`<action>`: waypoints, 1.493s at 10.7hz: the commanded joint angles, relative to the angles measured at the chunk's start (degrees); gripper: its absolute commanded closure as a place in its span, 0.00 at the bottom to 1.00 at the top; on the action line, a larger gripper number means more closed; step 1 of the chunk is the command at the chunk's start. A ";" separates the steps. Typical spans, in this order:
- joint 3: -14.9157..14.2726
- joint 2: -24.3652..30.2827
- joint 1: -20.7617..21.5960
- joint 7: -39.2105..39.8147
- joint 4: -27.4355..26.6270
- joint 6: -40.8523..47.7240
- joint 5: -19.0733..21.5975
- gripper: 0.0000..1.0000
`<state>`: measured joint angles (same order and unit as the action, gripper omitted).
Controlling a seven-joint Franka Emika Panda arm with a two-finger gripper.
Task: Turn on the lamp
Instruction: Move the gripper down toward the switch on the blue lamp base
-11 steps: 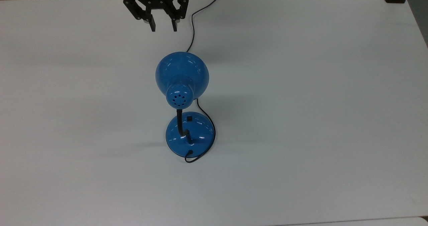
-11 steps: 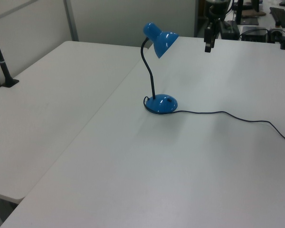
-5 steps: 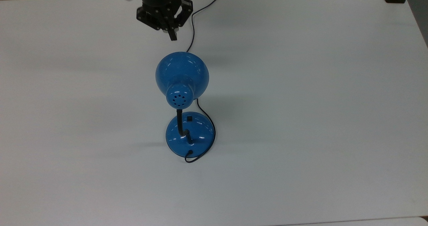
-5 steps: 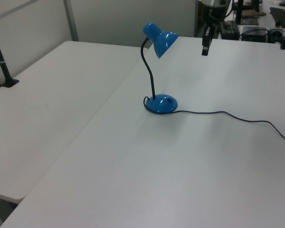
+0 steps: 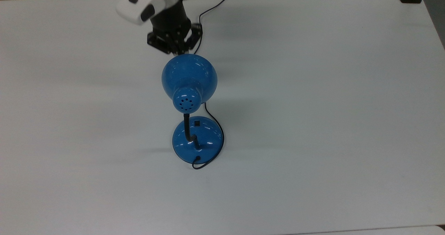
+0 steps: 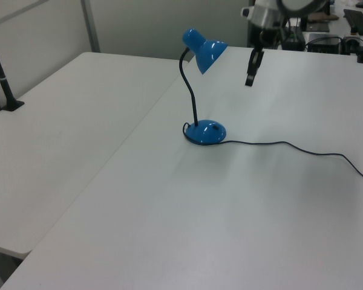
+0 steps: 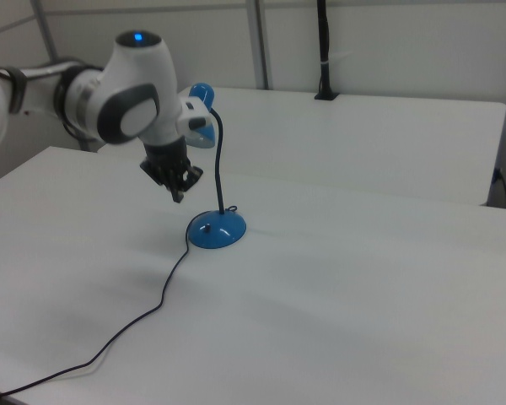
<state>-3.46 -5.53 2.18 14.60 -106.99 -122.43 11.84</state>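
My gripper (image 6: 249, 81) hangs beside the lamp (image 6: 204, 51) shade, clear of it; jaws appear pressed together, holding nothing.

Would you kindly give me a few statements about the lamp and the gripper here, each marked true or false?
1. The lamp stands upright on the white table. True.
2. The gripper is pressing the switch on the lamp's base. False: it hangs in the air beside the shade, apart from the base.
3. The lamp's cord lies loose across the table. True.
4. The lamp's shade lies on the table. False: the gooseneck holds it up above the base.
5. The gripper holds the cord. False: it holds nothing.
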 commanded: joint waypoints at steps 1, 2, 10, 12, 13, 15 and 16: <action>-0.59 -4.65 2.74 1.39 -3.74 -12.63 1.52 1.00; -0.59 -6.31 2.75 1.39 -3.58 -14.57 1.52 1.00; -0.59 -14.06 4.77 -0.01 -0.50 -24.94 1.43 1.00; -0.59 -16.77 5.55 -2.37 1.07 -29.25 1.17 1.00; -0.59 -18.09 5.65 -2.91 2.30 -29.35 1.00 1.00; -0.59 -19.07 5.82 -2.91 2.93 -29.53 0.99 1.00; -0.59 -19.60 6.00 -2.91 3.10 -29.53 0.99 1.00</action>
<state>-3.39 -23.53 6.97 12.56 -105.22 -150.72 12.02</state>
